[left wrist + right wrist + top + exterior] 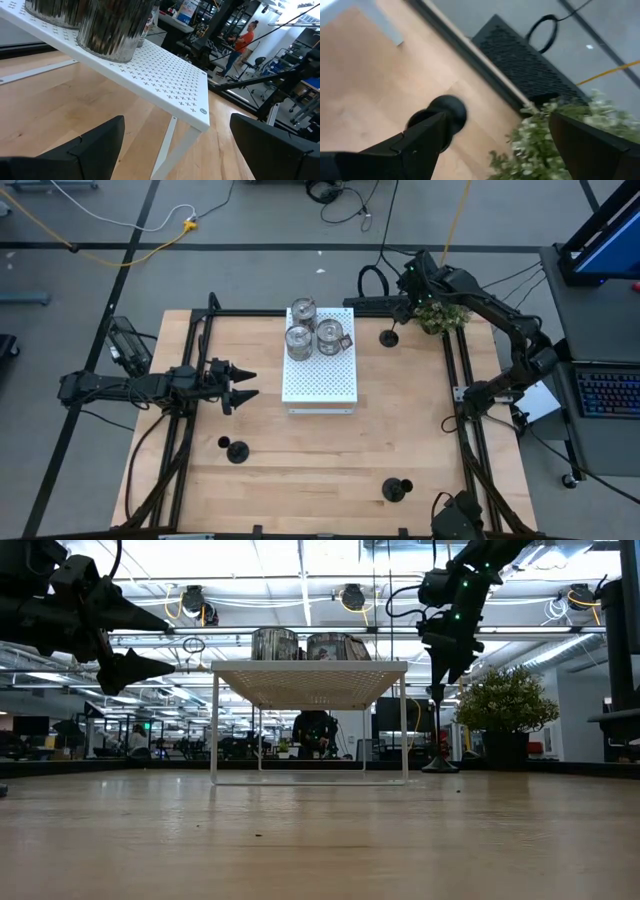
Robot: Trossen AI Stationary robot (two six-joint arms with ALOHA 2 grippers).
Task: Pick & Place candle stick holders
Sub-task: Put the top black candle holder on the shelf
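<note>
Nearest the high camera: two black holders [237,450] [397,489] on bare wood at the table's [300,470] near side, well apart. Third black holder [389,337] beside the plant [441,317], directly under the right gripper [408,292], jaws wide, nothing held. Left gripper [247,383] likewise spread and empty, just beside the white board [320,385]. Three silver holders [316,328] clustered on that board. Black ones probably light, rigid, tippy: best pinched low on the thin stem. Silver ones likely slick, rounded: best taken across the body.
</note>
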